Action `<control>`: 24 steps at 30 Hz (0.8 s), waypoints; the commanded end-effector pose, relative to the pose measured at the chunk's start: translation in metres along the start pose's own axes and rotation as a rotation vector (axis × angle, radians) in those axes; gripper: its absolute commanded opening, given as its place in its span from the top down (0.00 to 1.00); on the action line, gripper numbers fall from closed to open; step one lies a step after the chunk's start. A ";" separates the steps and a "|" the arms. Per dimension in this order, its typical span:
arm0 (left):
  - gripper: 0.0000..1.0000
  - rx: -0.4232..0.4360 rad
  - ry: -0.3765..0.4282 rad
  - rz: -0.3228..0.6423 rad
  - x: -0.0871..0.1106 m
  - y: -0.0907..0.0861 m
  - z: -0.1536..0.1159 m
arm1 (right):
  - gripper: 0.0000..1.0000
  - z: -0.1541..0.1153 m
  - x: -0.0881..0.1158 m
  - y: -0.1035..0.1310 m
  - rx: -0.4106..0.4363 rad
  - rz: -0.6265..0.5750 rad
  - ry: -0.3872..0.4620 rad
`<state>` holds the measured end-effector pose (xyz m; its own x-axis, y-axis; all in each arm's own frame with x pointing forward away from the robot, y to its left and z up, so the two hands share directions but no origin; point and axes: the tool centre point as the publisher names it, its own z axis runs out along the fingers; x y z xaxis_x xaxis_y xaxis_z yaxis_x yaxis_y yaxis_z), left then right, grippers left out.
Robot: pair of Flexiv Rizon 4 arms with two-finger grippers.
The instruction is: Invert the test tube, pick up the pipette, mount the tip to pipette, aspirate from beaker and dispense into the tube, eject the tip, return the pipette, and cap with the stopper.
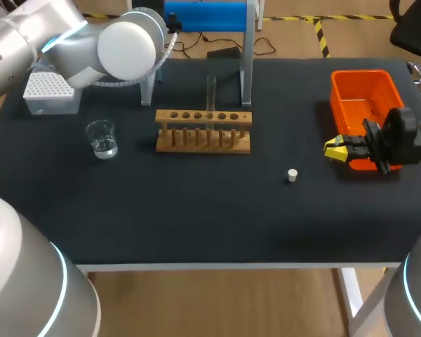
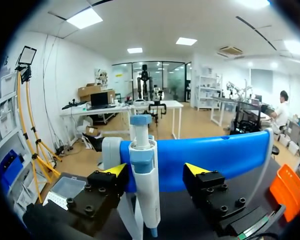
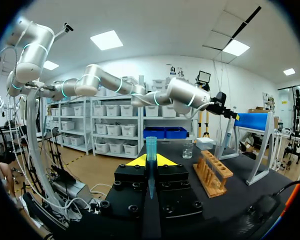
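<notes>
"Blue bar, white pipette [image 2: 144, 175]: how does the left gripper [image 2: 155, 171] stand?"

"At twelve o'clock on the table, fingers apart. The pipette hangs from the stand's bar [image 2: 215, 152] between them. It sits nearer one finger, maybe touching it, though that's hard to tell from the wrist view. The other finger is clear."

"So the risk?"

"Closing off-centre. One finger would meet the body first and push it along the bar, perhaps unhooking it before the grip sets. I'd guess it could also end up held crooked."

"And the right gripper [image 3: 150, 161]?"

"At three o'clock, by the orange bin [image 1: 361, 88], fingers pinched on the blue tip [image 3: 151, 145], which points upright. A crooked pipette could miss that small mouth or knock the tip out."

"The tube?"

"Test tube [image 1: 211, 95] upright in the rack [image 1: 203, 133], stopper [image 1: 292, 175] at its four o'clock. A wide arm swing could topple either."
</notes>
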<state>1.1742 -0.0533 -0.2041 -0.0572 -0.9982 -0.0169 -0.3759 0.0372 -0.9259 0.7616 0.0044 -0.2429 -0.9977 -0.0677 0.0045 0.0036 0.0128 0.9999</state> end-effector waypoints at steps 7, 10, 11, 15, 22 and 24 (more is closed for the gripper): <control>0.53 -0.012 -0.003 -0.012 0.001 0.006 0.007 | 1.00 0.000 0.001 0.000 0.000 -0.001 -0.001; 0.52 -0.014 -0.004 -0.014 0.000 0.006 0.008 | 1.00 0.000 0.001 0.000 0.000 -0.001 -0.001; 0.52 -0.014 -0.004 -0.015 0.000 0.006 0.008 | 1.00 0.000 0.001 0.000 0.000 -0.001 -0.001; 0.51 -0.013 -0.006 -0.017 -0.001 0.006 0.008 | 1.00 0.000 0.001 0.000 0.000 -0.001 -0.001; 0.51 -0.012 -0.007 -0.021 -0.001 0.006 0.010 | 1.00 0.000 0.001 0.000 0.000 -0.001 -0.001; 0.51 -0.012 -0.007 -0.022 -0.002 0.006 0.011 | 1.00 0.000 0.001 0.000 0.000 -0.001 -0.001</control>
<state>1.1775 -0.0510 -0.2123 -0.0408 -0.9992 -0.0020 -0.3878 0.0177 -0.9216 0.7616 0.0044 -0.2429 -0.9977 -0.0677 0.0045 0.0036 0.0128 0.9999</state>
